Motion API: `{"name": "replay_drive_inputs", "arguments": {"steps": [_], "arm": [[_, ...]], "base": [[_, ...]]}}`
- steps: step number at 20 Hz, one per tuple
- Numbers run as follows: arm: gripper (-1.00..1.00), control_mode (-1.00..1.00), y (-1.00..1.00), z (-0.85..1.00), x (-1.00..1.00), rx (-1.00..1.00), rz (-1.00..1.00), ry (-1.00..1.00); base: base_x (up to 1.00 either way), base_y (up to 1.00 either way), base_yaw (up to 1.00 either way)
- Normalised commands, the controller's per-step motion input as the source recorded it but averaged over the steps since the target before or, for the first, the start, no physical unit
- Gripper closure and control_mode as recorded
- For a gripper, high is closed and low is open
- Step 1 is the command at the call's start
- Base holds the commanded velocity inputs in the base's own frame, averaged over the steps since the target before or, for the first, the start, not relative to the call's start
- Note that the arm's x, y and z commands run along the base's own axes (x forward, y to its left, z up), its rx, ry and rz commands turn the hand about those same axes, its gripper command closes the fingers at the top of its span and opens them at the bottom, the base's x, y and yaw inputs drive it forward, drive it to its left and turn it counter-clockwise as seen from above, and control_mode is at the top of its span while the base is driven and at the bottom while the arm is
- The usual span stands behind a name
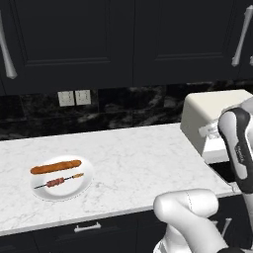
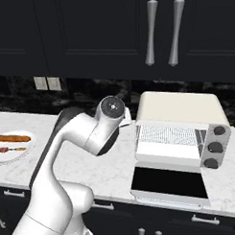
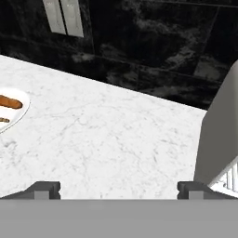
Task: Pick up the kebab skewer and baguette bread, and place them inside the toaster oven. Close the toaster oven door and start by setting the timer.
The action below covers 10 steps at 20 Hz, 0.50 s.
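jaws are spread wide, empty; gripper (image 3: 118,188) is held far from kebab skewer (image 1: 63,181), which could be nudged off the plate (image 1: 81,190).

Plate (image 1: 43,193) left of toaster oven (image 2: 179,109)

you won't find any readable text, label, brand, number or sign here. the toaster oven (image 2: 180,131) carries three dark knobs (image 2: 214,147) on its front, but no markings around them are legible to you.
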Motion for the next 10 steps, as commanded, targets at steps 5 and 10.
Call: {"name": "replay_drive_inputs", "arguments": {"steps": [5,10], "arm": [[-1.0,-1.0,-1.0,-0.38,0.21,0.13,0.01,-0.07],[-1.0,-1.0,-0.87,-0.24,0.37,0.1,0.0,0.0]], "base": [[0.0,0.0,0.0],[0.0,0.0,0.0]]}}
